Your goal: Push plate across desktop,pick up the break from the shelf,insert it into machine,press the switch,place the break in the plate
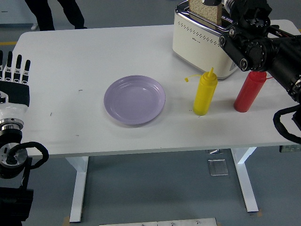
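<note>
One slice of bread (205, 10) stands upright out of the top slot of the cream toaster (197, 42) at the far right of the white table (84, 56), its upper half clear of the slot. The right hand (233, 8) is up at the bread's right edge above the toaster; its fingers look closed on the slice, though the black forearm hides most of the grip. Toward the near side of the toaster stands a yellow squeeze bottle (205, 93), its cap hanging off to one side of the nozzle, and a red squeeze bottle (249, 91) stands to the right of that, partly behind the right arm. Well to the left of the toaster, near the middle of the table, lies a lilac plate (135, 99) with nothing in it. Far left of the toaster, at the table's edge, the left hand (13, 77) rests upright with its fingers straight and slightly apart, holding nothing. Beyond the table, to the left of the toaster, a person's dark trouser legs (54, 13) stand on the grey floor (141, 188).
</note>
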You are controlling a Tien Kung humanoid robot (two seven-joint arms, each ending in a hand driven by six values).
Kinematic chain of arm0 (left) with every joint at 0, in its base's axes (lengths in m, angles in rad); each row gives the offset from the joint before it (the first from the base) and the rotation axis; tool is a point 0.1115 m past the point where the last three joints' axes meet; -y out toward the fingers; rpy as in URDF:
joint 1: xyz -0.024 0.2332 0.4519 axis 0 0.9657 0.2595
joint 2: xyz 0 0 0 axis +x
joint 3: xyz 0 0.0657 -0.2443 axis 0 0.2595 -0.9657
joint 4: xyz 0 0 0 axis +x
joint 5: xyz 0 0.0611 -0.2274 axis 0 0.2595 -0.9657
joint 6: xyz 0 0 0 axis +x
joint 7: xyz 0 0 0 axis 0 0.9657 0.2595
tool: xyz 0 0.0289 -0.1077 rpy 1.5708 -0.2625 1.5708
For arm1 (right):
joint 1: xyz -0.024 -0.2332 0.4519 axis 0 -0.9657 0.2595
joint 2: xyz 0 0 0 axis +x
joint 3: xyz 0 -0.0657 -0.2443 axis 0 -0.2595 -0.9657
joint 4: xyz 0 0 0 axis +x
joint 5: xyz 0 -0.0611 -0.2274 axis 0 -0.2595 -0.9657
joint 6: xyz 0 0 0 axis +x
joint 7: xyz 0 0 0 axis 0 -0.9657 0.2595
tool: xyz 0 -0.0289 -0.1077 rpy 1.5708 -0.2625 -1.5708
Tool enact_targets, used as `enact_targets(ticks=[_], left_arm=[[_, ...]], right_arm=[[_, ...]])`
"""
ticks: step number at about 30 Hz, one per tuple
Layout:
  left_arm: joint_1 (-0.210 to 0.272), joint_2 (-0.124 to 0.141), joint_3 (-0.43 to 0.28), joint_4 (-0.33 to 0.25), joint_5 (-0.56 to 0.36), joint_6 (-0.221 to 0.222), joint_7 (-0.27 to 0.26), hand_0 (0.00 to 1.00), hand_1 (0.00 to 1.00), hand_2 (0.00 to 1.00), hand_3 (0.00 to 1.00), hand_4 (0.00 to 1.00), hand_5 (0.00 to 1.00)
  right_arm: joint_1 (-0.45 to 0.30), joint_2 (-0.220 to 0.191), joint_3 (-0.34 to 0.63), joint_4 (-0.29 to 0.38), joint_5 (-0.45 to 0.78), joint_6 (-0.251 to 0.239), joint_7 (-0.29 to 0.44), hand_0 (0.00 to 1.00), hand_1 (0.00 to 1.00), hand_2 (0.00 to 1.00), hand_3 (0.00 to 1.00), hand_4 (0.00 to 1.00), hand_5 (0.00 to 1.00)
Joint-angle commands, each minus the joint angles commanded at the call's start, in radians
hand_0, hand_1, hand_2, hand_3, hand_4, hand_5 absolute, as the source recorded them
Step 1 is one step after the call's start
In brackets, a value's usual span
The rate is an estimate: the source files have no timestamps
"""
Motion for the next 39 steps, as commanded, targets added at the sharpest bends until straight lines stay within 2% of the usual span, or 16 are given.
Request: enact_targets(ticks=[1, 9, 15, 20, 30, 39], left_arm=[[0.001, 0.000, 0.000, 0.000, 0.000, 0.000, 0.000, 0.847, 0.846, 0.848, 0.789, 0.559, 0.998], [0.004, 0.000, 0.000, -0.001, 0.000, 0.000, 0.000, 0.848, 0.847, 0.849, 0.788, 0.560, 0.998], [0.011, 0.000, 0.001, -0.002, 0.000, 0.000, -0.001, 0.847, 0.847, 0.848, 0.788, 0.561, 0.998], [0.015, 0.000, 0.002, -0.002, 0.000, 0.000, -0.001, 0.847, 0.847, 0.848, 0.788, 0.561, 0.998], [0.021, 0.000, 0.000, 0.001, 0.002, -0.001, -0.001, 0.848, 0.846, 0.848, 0.789, 0.561, 0.998], [0.019, 0.000, 0.000, 0.006, 0.004, 0.000, 0.000, 0.847, 0.847, 0.848, 0.788, 0.561, 0.998]], right_arm=[[0.006, -0.009, 0.011, 0.007, -0.010, -0.005, 0.001, 0.210, 0.333, 0.412, 0.487, 0.322, 0.174], [0.043, -0.074, 0.087, 0.081, -0.079, -0.024, 0.002, 0.208, 0.330, 0.409, 0.484, 0.328, 0.186], [0.052, -0.129, 0.150, 0.200, -0.108, -0.018, -0.009, 0.209, 0.329, 0.408, 0.484, 0.357, 0.191], [0.044, -0.165, 0.176, 0.330, -0.084, -0.002, -0.030, 0.210, 0.331, 0.409, 0.485, 0.359, 0.180], [0.032, -0.197, 0.075, 0.616, 0.094, 0.069, -0.078, 0.212, 0.332, 0.410, 0.485, 0.331, 0.164], [0.010, -0.189, -0.095, 0.835, 0.307, 0.180, -0.111, 0.214, 0.332, 0.410, 0.485, 0.310, 0.176]])
